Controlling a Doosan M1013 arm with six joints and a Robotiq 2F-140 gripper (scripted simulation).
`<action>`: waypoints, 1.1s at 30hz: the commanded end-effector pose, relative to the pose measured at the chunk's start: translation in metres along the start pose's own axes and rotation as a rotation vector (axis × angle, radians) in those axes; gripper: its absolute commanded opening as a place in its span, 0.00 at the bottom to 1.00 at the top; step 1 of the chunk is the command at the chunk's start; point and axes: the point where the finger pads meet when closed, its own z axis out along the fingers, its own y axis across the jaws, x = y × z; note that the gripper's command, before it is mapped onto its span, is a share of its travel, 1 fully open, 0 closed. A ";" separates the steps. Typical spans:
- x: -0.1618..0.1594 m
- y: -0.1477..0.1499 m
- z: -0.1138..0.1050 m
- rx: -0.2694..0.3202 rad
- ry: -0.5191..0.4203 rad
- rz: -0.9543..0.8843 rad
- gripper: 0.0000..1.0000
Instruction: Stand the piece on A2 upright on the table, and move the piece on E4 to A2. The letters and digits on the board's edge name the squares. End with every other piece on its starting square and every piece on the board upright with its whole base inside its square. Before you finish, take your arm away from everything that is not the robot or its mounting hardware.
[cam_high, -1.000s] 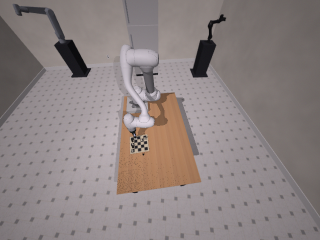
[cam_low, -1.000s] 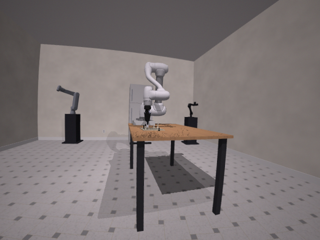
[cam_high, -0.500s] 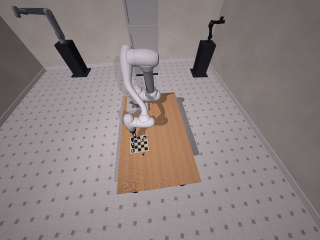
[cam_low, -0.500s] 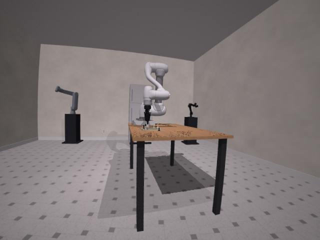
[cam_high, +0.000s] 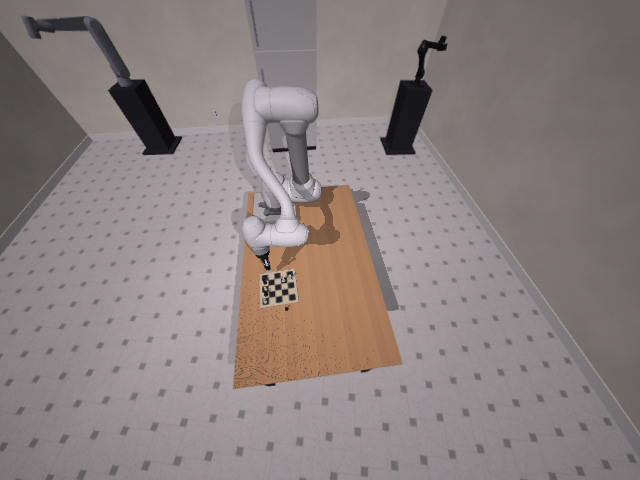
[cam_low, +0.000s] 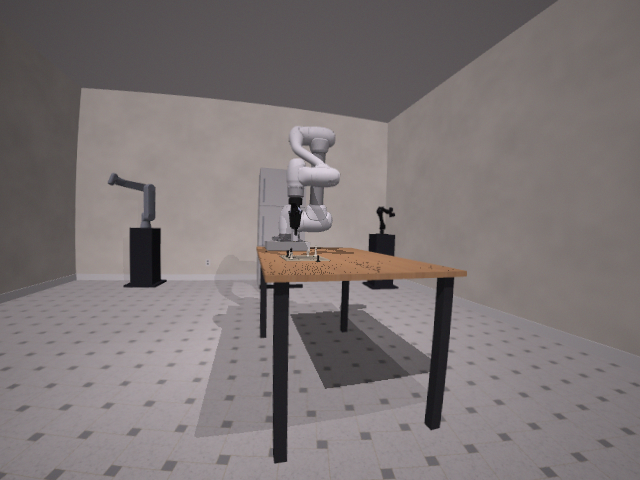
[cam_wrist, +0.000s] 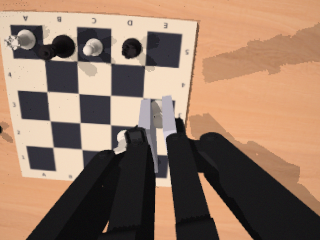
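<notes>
The small chessboard (cam_wrist: 100, 94) lies on the wooden table (cam_high: 315, 289); it also shows in the top view (cam_high: 279, 289) and the exterior view (cam_low: 302, 255). My gripper (cam_wrist: 158, 112) (cam_high: 267, 267) (cam_low: 294, 227) hangs above the board's right-hand column in the wrist view, shut on a pale piece (cam_wrist: 159, 112) between the fingertips. It also shows above the board's far left corner and above the table. A second white piece (cam_wrist: 122, 139) stands just left of my fingers. Two white pieces (cam_wrist: 26, 39) (cam_wrist: 94, 47) and two black pieces (cam_wrist: 62, 46) (cam_wrist: 132, 47) stand along the top row. A black piece (cam_high: 286, 308) stands on the table off the board.
The arm's base (cam_high: 289, 193) stands at the table's far end. Two other arms on black pedestals (cam_high: 144, 118) (cam_high: 408, 116) stand by the back wall, far from the table.
</notes>
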 end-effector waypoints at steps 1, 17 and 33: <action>0.000 0.000 -0.019 0.000 0.000 0.000 0.00; -0.008 -0.065 -0.026 0.000 0.000 0.099 0.00; -0.034 -0.163 -0.023 0.000 0.000 0.250 0.00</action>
